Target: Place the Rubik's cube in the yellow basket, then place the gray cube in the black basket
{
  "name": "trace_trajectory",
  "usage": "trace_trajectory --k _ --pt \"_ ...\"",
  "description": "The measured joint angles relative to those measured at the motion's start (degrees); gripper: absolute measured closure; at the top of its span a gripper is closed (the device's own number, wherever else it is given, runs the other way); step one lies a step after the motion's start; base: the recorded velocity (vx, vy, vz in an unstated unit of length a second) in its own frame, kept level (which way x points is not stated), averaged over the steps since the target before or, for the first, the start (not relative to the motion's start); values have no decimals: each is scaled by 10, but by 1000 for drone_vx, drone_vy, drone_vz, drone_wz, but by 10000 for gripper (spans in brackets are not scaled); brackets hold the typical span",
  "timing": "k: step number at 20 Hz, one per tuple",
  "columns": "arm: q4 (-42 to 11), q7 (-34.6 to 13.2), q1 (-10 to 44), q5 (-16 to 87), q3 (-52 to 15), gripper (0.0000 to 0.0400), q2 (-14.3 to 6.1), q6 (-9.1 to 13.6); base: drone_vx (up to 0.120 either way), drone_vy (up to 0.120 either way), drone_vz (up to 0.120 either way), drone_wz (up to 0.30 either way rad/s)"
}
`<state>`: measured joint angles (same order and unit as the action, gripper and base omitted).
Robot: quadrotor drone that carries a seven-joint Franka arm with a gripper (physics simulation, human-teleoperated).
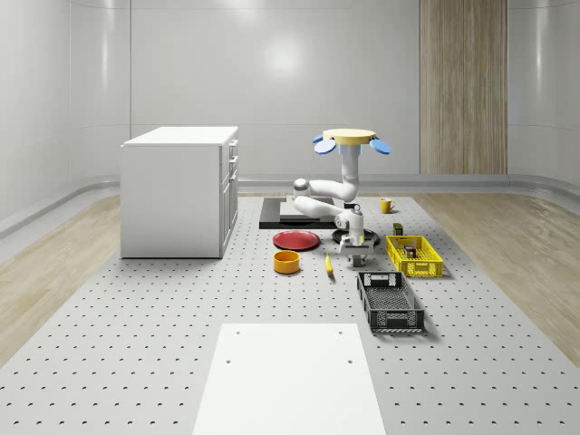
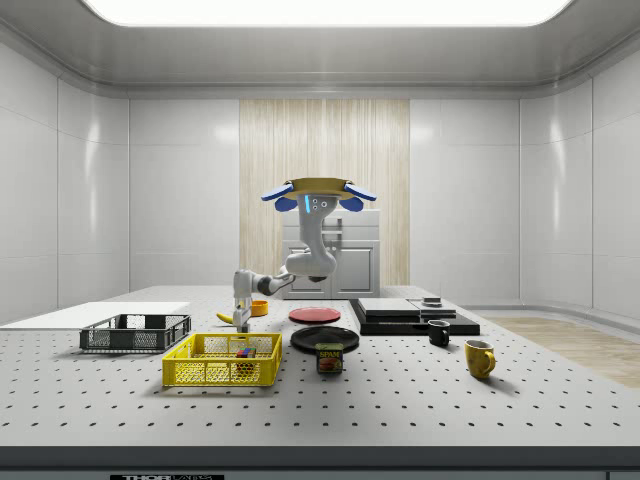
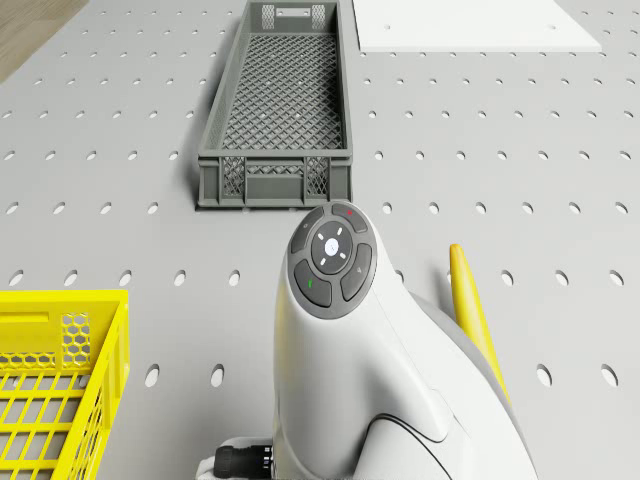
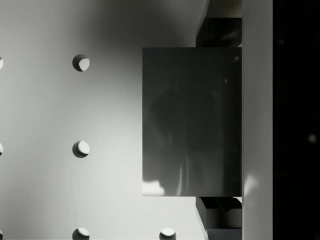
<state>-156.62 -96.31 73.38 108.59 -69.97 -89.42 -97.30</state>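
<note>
In the wrist view the gray cube [image 4: 190,121] sits on the perforated table between my two fingers [image 4: 220,32], which touch its opposite sides; my gripper [image 4: 219,122] is shut on it. The drone [image 1: 349,138] hovers above the table's middle, its arm reaching down so the gripper [image 1: 355,243] is at table height beside the yellow basket [image 1: 414,256]. The Rubik's cube [image 2: 243,352] lies inside the yellow basket [image 2: 222,360]. The black basket [image 1: 390,302] stands empty just in front of the gripper, with its near end close by in the drone view [image 3: 277,110].
A banana [image 1: 328,264], an orange bowl [image 1: 286,262] and a red plate [image 1: 296,240] lie to the whole-scene view's left of the gripper. A black plate [image 2: 325,338], a can [image 2: 329,358] and two mugs [image 2: 438,332] stand behind. A white cabinet [image 1: 177,190] is at the left.
</note>
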Motion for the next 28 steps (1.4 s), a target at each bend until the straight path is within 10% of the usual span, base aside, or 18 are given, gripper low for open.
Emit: trace_trajectory --k 8,28 --pt "1 1 0 1 0 139 3 2 0 0 0 0" --pt "-14 2 -11 -42 -48 150 4 25 0 0 32 0"
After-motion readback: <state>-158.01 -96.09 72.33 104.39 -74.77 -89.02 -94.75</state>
